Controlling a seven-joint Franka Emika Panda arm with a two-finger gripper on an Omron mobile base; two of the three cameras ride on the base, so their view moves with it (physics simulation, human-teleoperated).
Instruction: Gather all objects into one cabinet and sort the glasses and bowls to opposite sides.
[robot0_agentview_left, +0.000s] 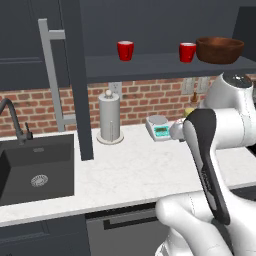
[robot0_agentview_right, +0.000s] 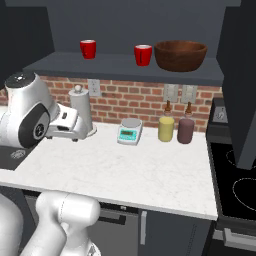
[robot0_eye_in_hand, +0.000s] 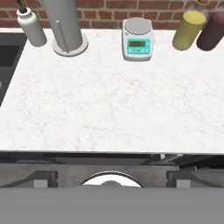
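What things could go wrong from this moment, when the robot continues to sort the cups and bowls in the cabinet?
1. The right red cup stands very near the brown bowl, so reaching for one may knock the other.
2. The open cabinet door hangs beside the shelf; a wide arm swing may strike it.
3. The gripper looks down at the counter, jaws open and empty; rising to the shelf, the arm may brush the scale or the paper towel holder.

Shelf (robot0_agentview_right: 120, 67): you see two cups (robot0_agentview_right: 88, 49) left of the bowl (robot0_agentview_right: 180, 55) | desk (robot0_agentview_right: 125, 165): scale (robot0_agentview_right: 130, 132) between paper roll (robot0_agentview_right: 81, 112) and two bottles (robot0_agentview_right: 166, 126) | sink (robot0_agentview_left: 35, 167) far left
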